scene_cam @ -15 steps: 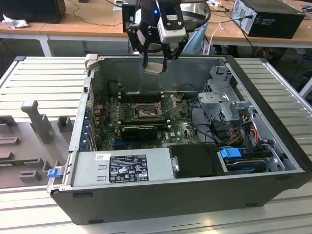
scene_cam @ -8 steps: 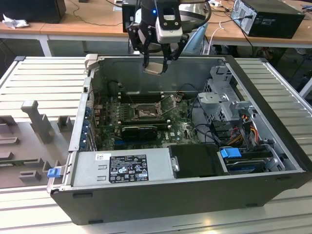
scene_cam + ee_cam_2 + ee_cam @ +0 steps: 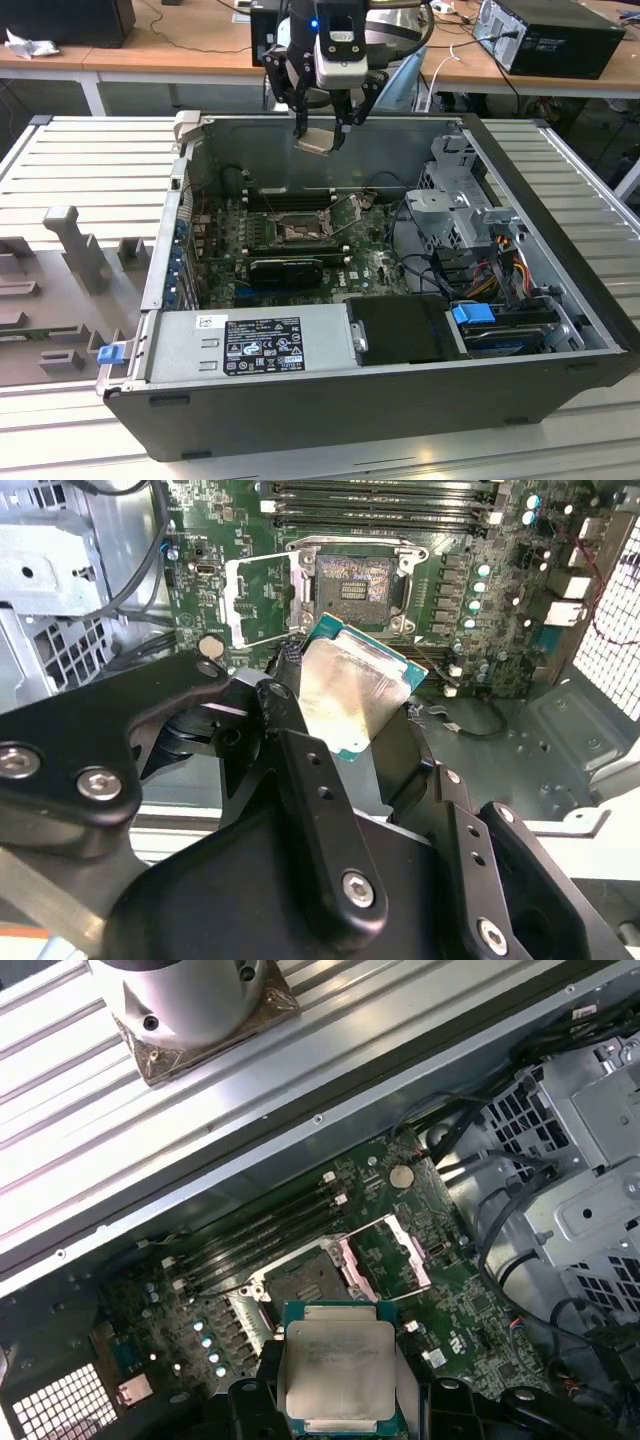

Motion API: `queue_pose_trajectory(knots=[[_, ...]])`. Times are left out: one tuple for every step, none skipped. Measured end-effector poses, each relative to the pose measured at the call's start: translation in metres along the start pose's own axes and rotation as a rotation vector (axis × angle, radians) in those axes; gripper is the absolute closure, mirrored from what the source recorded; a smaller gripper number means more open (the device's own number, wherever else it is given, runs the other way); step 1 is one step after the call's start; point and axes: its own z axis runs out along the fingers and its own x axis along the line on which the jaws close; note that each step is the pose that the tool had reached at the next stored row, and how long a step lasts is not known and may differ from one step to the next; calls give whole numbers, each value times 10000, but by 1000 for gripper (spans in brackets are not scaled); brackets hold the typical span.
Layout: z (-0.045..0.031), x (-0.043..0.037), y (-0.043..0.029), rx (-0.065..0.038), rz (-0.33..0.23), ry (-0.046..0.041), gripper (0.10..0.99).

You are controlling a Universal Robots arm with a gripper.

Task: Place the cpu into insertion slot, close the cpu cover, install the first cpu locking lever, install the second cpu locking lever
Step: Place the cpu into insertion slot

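My gripper (image 3: 320, 140) hangs over the back wall of the open computer case, shut on the cpu (image 3: 316, 143), a flat square chip with a metallic face. In the second wrist view the cpu (image 3: 350, 685) (image 3: 337, 1370) sits tilted between the black fingers (image 3: 283, 708), well above the motherboard. The insertion slot (image 3: 300, 232) (image 3: 352, 580) (image 3: 303, 1282) lies bare on the green board below. Its cpu cover (image 3: 262, 600) (image 3: 385, 1255) is swung open to one side of the socket.
The case walls (image 3: 330, 122) ring the board. A power supply (image 3: 250, 345) fills the near side, and a drive cage (image 3: 460, 210) with cables stands at the exterior view's right. Memory slots (image 3: 380, 495) run beside the socket. Grey fixtures (image 3: 70, 240) sit on the slatted table.
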Motion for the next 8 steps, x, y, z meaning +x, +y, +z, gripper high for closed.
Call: queue_pose_trajectory(knots=[[3, -1, -3, -1, 131, -12, 557], [6, -3, -7, -3, 192, -17, 557], [8, -4, -9, -4, 225, -20, 557], [9, -5, -10, -4, 256, -23, 557], [9, -6, -11, -3, 306, -27, 557], [10, -7, -11, -4, 346, -31, 557], [12, -7, -12, -7, 470, -42, 557], [15, -6, -12, -15, 743, -65, 557]])
